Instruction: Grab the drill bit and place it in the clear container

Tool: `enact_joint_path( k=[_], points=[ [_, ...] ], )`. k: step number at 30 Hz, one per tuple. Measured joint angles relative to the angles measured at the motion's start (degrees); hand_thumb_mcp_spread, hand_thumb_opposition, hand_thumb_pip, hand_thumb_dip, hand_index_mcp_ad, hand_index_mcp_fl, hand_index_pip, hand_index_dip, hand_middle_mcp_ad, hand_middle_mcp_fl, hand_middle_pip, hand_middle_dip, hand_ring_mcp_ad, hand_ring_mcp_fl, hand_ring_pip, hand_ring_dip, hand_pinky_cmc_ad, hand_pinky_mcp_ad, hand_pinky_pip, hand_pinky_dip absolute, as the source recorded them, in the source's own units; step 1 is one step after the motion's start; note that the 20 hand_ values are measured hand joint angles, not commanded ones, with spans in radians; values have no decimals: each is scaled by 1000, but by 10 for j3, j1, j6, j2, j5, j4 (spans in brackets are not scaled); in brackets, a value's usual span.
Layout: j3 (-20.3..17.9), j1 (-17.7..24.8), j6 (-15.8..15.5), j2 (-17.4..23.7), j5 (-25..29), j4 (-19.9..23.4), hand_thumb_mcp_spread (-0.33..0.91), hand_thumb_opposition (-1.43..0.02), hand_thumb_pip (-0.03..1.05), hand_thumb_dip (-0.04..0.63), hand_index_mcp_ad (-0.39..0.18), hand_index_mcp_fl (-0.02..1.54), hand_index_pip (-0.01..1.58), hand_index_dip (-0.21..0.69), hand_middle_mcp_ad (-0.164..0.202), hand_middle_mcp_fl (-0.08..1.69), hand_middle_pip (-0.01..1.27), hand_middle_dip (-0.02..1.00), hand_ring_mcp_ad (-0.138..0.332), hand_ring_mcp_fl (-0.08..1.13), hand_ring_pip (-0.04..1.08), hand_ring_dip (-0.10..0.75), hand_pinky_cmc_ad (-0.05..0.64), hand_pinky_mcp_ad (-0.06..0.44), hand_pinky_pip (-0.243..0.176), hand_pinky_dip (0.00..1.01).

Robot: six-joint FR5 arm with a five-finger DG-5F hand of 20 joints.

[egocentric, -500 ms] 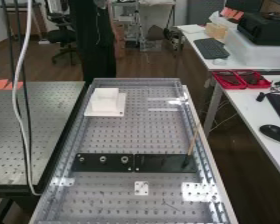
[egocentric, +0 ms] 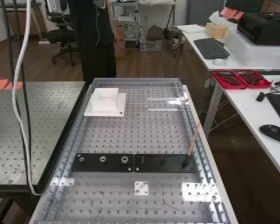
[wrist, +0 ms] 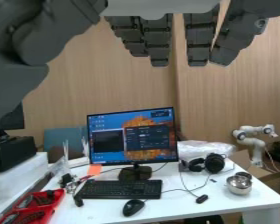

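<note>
In the wrist view the hand [wrist: 156,42] hangs with straight, spread fingers and its thumb apart at one side; nothing is held. On the bench in the high view, a thin tan rod [egocentric: 193,140] leans up from a dark base on the right black plate [egocentric: 157,162]; I cannot tell whether it is the drill bit. Small round metal pieces [egocentric: 103,159] sit in the left black plate [egocentric: 92,166]. Pale glints near the bench's far right corner look like edges of a clear container [egocentric: 162,109], though its outline is hard to make out.
A white block on a white base [egocentric: 105,102] stands at the bench's far left. Small white plates [egocentric: 141,188] lie nearer. Left is another perforated table [egocentric: 31,130]; right, a white desk [egocentric: 247,107] with red trays [egocentric: 240,80], keyboard and mouse. Cables hang at the left.
</note>
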Motion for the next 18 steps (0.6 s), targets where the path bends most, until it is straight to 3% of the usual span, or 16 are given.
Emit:
enact_joint_path(
  k=[18],
  points=[
    [0, 0, 0, 0, 0, 0, 103, -695, 152, 7, 129, 23, 79, -51, 150, 21, 141, 75, 260, 79, 79, -21, 309, 230, -138, 197]
  ],
)
